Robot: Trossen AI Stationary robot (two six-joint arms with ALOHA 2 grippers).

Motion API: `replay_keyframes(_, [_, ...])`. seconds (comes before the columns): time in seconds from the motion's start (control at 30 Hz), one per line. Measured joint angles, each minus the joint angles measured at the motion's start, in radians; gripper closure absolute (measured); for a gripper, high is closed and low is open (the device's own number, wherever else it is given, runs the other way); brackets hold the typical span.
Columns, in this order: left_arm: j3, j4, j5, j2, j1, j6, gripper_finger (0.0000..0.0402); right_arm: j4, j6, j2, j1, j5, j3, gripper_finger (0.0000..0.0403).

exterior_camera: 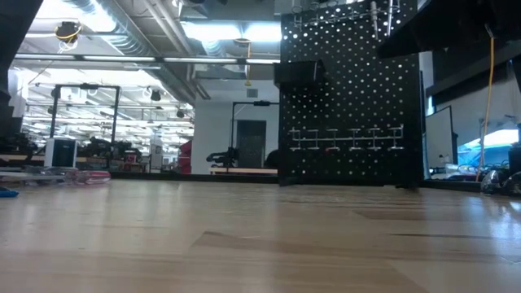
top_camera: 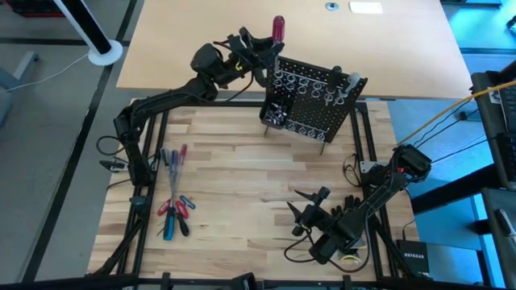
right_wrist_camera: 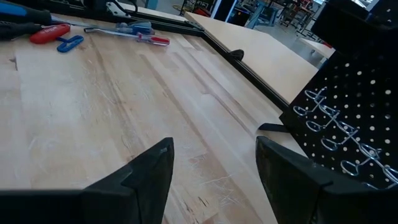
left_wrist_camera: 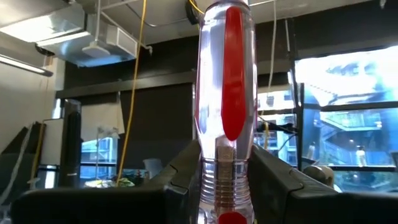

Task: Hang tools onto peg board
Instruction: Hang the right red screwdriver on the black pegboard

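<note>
While the high view shows the left gripper [top_camera: 270, 50] clenched on a red-handled screwdriver [top_camera: 278, 27] above the peg board [top_camera: 313, 101], the right wrist view shows the right gripper [right_wrist_camera: 214, 165] spread wide over the table [right_wrist_camera: 93, 106].

The pale wooden table [top_camera: 242, 193] carries two groups. The peg board [top_camera: 318, 109] stands on thin legs directly beside the left gripper [top_camera: 260, 48] and well apart from the right gripper [top_camera: 310, 211]. Loose tools [top_camera: 173, 197], red, blue and dark-handled, lie flat together, well apart from both grippers.
</note>
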Motion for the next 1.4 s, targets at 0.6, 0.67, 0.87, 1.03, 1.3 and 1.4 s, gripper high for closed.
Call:
replay_keyframes(0.6, [0.000, 0.000, -0.026, -0.015, -0.035, 0.051, 0.0313, -0.001, 0.000, 0.000, 0.000, 0.000, 0.000, 0.0176])
replay_keyframes(0.67, [0.000, -0.027, -0.024, -0.015, -0.035, 0.057, 0.0313, 0.000, 0.000, 0.000, 0.000, 0.000, 0.000, 0.0176])
replay_keyframes(0.87, [0.000, -0.078, -0.025, -0.015, -0.034, 0.020, 0.0313, 0.000, 0.000, 0.000, 0.000, 0.000, 0.000, 0.0176])
replay_keyframes(1.03, [-0.044, -0.060, -0.023, -0.015, -0.041, 0.052, 0.0313, 0.000, 0.000, 0.000, 0.000, 0.000, 0.000, 0.0176])
replay_keyframes(1.3, [-0.159, 0.135, -0.021, -0.014, -0.047, 0.006, 0.0313, -0.001, 0.000, 0.000, 0.000, -0.003, 0.000, 0.0176])
replay_keyframes(1.4, [-0.181, 0.124, -0.021, -0.014, -0.047, -0.001, 0.0313, -0.002, 0.000, 0.000, 0.000, -0.008, 0.000, 0.0176])
